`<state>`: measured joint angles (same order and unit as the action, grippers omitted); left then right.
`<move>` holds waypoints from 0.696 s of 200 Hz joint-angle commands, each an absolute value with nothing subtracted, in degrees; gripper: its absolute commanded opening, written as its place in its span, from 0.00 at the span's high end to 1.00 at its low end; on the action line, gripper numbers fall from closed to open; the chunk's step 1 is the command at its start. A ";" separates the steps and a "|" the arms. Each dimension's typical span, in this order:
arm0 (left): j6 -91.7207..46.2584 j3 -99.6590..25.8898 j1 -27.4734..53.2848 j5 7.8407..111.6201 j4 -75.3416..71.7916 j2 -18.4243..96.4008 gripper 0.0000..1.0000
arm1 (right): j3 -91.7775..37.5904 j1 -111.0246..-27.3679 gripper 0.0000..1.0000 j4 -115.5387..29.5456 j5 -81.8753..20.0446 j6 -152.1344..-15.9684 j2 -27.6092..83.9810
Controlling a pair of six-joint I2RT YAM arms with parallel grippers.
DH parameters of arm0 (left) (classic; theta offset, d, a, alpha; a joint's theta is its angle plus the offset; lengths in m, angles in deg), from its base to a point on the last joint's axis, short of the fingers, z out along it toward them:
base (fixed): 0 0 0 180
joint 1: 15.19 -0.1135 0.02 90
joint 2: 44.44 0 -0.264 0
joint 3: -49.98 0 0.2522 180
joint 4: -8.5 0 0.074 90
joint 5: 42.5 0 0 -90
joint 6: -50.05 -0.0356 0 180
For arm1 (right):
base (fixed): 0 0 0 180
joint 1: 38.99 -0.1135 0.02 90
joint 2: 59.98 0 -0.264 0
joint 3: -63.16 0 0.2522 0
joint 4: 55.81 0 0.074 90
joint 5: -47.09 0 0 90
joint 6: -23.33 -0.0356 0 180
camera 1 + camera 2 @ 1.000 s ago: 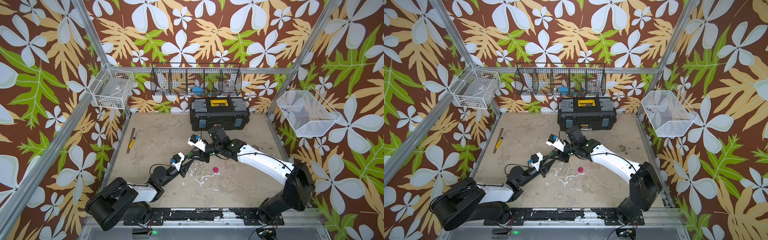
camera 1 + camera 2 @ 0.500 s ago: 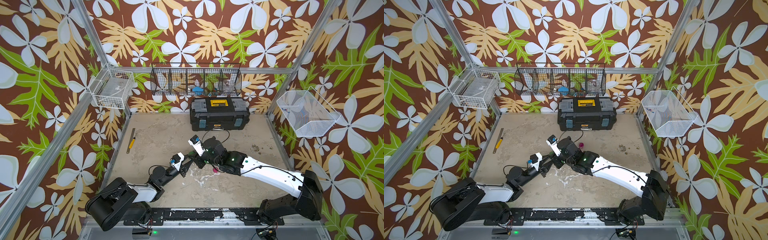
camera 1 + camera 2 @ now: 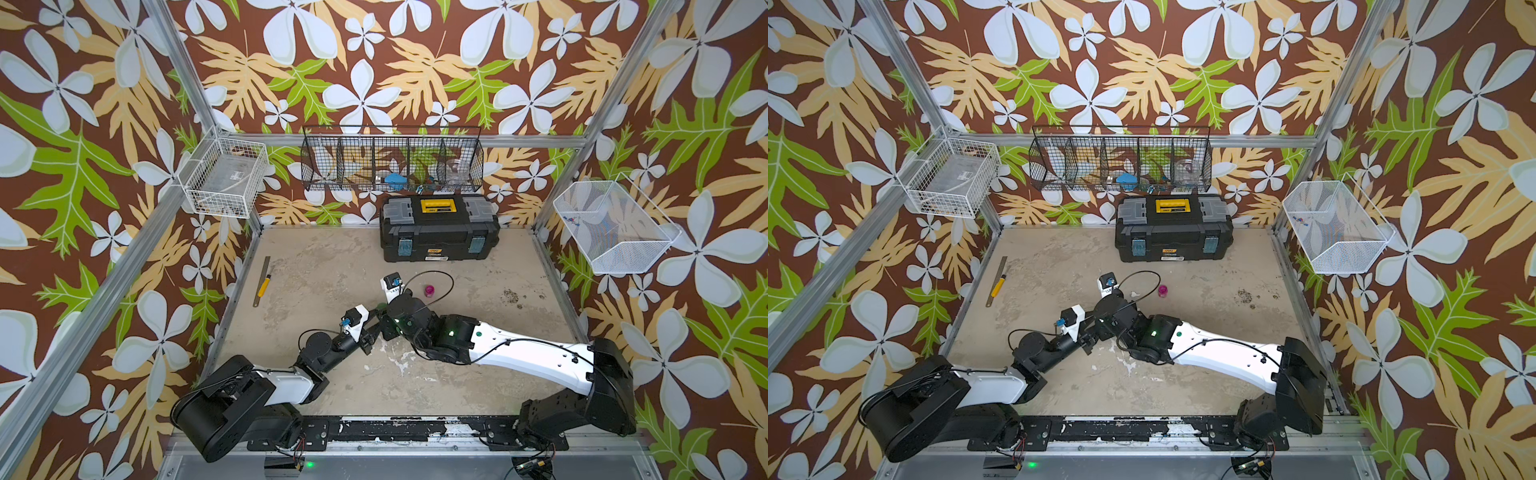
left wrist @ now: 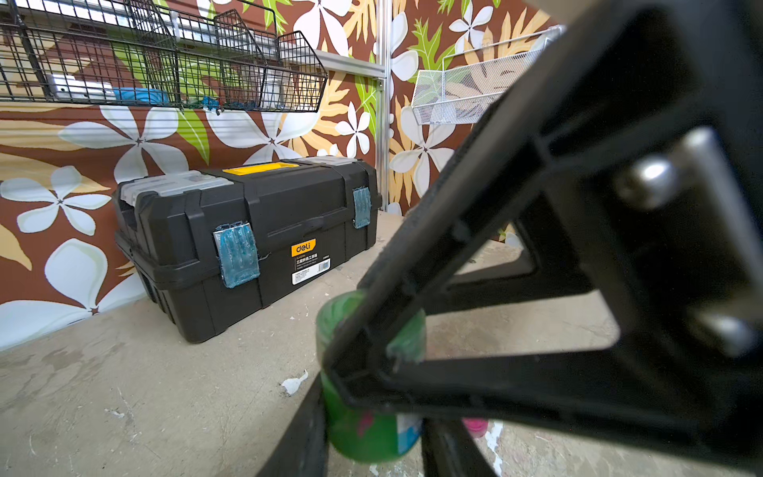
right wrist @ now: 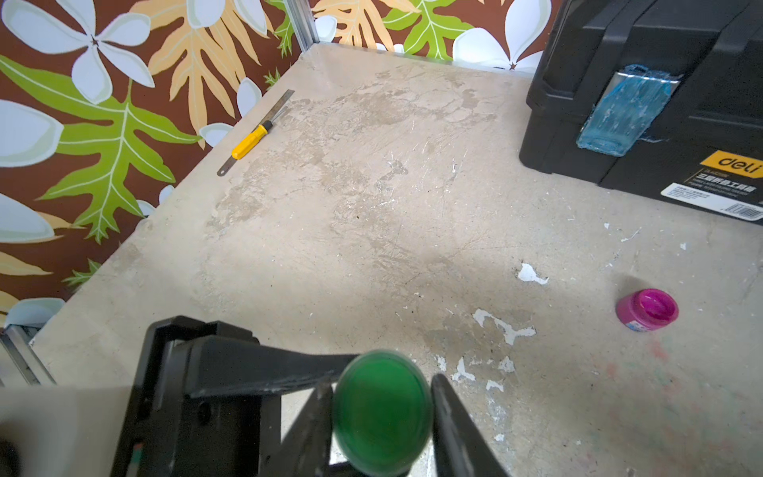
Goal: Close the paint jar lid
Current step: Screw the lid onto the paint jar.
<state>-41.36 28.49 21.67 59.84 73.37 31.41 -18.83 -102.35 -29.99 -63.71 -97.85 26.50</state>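
A small green paint jar stands off the table in my left gripper, which is shut on its body. Its green lid sits on top of the jar. My right gripper comes down from above with its fingers on either side of the lid, and a thin gap shows beside one of them. In both top views the two grippers meet mid-table, left gripper and right gripper, with a speck of the green jar showing between them.
A small pink jar stands on the table beyond the grippers. A black toolbox sits at the back wall. A steel ruler and a yellow-handled tool lie near the left edge. Wire baskets hang on the walls.
My right arm has turned at the wrist over the jar. Its jaws have spread a little off the lid. The left arm has held still.
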 commanded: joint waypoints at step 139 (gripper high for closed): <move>-41.45 28.30 21.72 61.04 74.29 31.42 0.88 | -18.73 -69.94 0.19 -33.86 21.79 -41.69 22.79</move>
<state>-41.36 28.49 21.69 60.06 72.96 31.44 -16.71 -72.07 -31.94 -1.94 -55.18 19.66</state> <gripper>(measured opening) 0.343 0.810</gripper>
